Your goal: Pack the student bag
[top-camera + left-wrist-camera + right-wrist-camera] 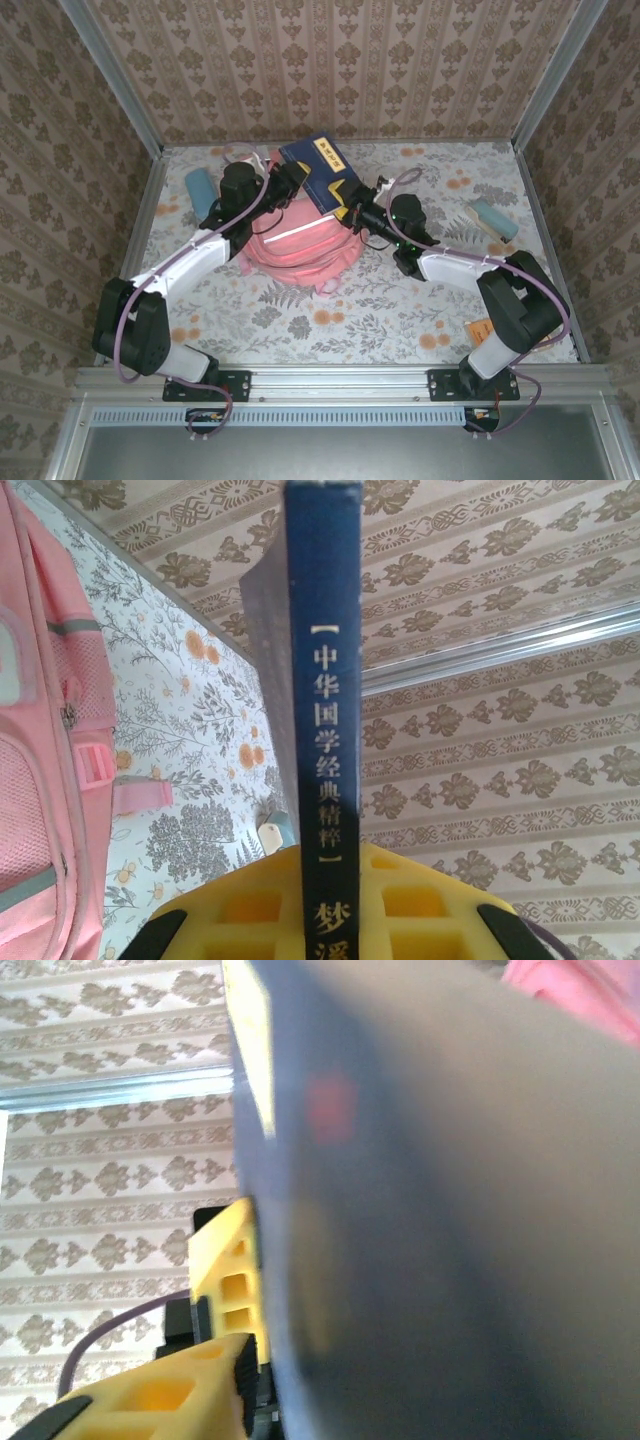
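A dark blue book (318, 172) with gold lettering hangs tilted over the top of the student bag (300, 250), a pink backpack lying mid-table. My left gripper (290, 178) is shut on the book; in the left wrist view the spine (325, 680) runs up between the yellow fingers (230, 905), with the student bag (40, 780) at the left. My right gripper (352, 208) is at the book's lower right corner. In the right wrist view the cover (450, 1210) looms close and blurred, one yellow finger (160, 1400) stands against it, and the other finger is hidden.
A light blue case (200, 187) lies left of the bag and another (495, 218) at the right. A small orange item (478, 330) sits by the right arm's base. Patterned walls close in the table on three sides.
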You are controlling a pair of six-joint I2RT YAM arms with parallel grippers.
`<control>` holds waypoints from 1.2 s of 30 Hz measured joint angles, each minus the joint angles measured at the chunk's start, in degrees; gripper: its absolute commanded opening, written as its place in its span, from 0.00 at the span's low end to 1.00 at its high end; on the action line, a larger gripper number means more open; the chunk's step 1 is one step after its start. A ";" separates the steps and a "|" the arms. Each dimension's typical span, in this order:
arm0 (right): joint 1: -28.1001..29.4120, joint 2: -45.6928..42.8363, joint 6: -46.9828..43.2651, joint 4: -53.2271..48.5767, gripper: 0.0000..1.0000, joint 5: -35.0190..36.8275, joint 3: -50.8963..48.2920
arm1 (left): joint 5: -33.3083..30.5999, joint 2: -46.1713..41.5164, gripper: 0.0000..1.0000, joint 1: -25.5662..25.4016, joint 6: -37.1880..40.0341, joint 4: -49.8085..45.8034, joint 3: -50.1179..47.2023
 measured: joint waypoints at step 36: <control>-9.75 -22.14 -42.23 -66.93 0.03 16.24 6.23 | -20.65 16.20 0.84 -11.13 57.44 -61.53 23.74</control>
